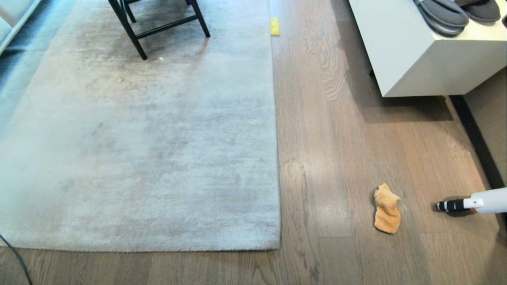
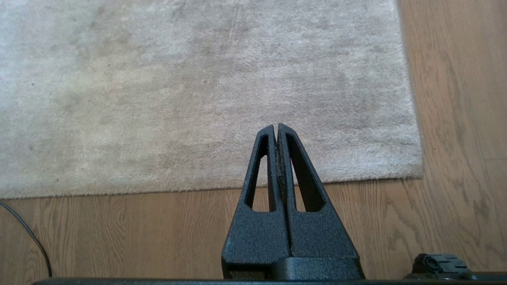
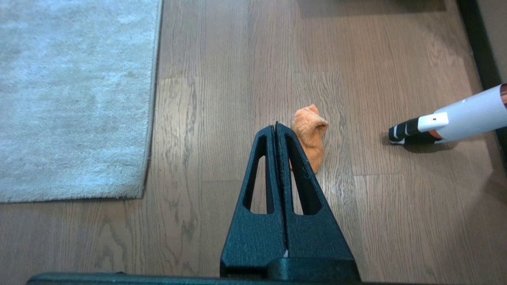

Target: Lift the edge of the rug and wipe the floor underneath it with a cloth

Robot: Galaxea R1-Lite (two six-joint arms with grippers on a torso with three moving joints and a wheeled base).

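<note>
Both grippers, left gripper (image 2: 276, 127) and right gripper (image 3: 276, 126), are hanging with jaws pressed together, empty. The cloth (image 1: 386, 209) is lying crumpled on the floor (image 1: 336, 158), well apart from the rug edge (image 1: 276, 130). It looks soft and light; pinching a raised fold should work.

From the head camera we look down from high up and forward over the rug (image 1: 138, 138) on the left of the frame and the floor (image 1: 328, 158) on the right, with the cloth (image 1: 387, 208) at lower right. Our left wrist camera sits lower, behind the left gripper (image 2: 276, 126), facing the rug's near right corner. Our right wrist camera, behind the right gripper (image 3: 276, 125), faces the bare planks, the cloth near the frame's centre. Both wrist views and the head view share that rug corner and the plank strip beside it.
</note>
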